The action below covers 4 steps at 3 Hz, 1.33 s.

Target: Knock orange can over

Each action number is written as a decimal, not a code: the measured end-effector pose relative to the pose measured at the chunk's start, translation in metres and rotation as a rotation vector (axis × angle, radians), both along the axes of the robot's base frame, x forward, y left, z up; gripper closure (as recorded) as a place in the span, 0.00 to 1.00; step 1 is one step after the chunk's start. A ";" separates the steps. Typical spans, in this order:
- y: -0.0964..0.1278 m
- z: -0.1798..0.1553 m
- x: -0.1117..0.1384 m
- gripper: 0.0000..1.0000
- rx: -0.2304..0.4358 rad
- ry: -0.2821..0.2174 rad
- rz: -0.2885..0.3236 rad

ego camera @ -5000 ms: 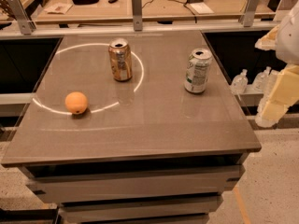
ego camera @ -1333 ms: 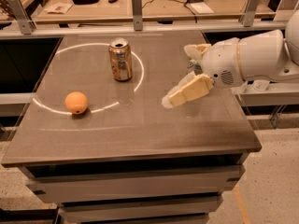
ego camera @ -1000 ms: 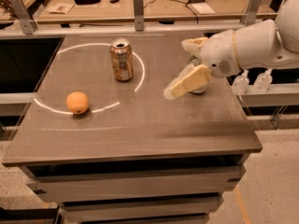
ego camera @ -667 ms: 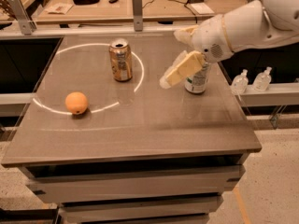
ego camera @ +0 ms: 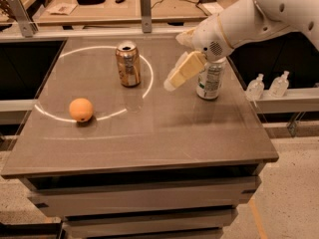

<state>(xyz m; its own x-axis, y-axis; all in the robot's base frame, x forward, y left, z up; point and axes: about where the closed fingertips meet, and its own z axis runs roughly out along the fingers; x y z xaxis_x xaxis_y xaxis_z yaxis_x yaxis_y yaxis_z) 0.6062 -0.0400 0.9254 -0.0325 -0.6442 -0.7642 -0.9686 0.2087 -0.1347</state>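
The orange can [ego camera: 128, 63] stands upright at the back middle of the grey table [ego camera: 149, 138], inside a bright ring of light. My gripper [ego camera: 180, 69] hangs above the table to the right of the can, about a can's width away and apart from it, with its cream-coloured fingers [ego camera: 183, 72] pointing down-left. The white arm reaches in from the upper right.
A white-and-green can [ego camera: 210, 79] stands upright just right of the gripper, partly behind it. A round orange fruit [ego camera: 80, 109] lies at the left. Two small bottles [ego camera: 269, 86] stand on a ledge right of the table. A cluttered bench runs along the back.
The arm has come in from the right edge and moved left and back across the table, past the white-and-green can, toward the orange can. The cans and the fruit have not moved.
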 end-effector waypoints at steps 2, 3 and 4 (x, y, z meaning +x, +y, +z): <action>0.024 -0.045 0.019 0.00 -0.083 0.029 -0.015; 0.037 -0.056 0.027 0.00 -0.109 0.033 -0.013; 0.052 -0.067 0.036 0.00 -0.097 0.046 -0.028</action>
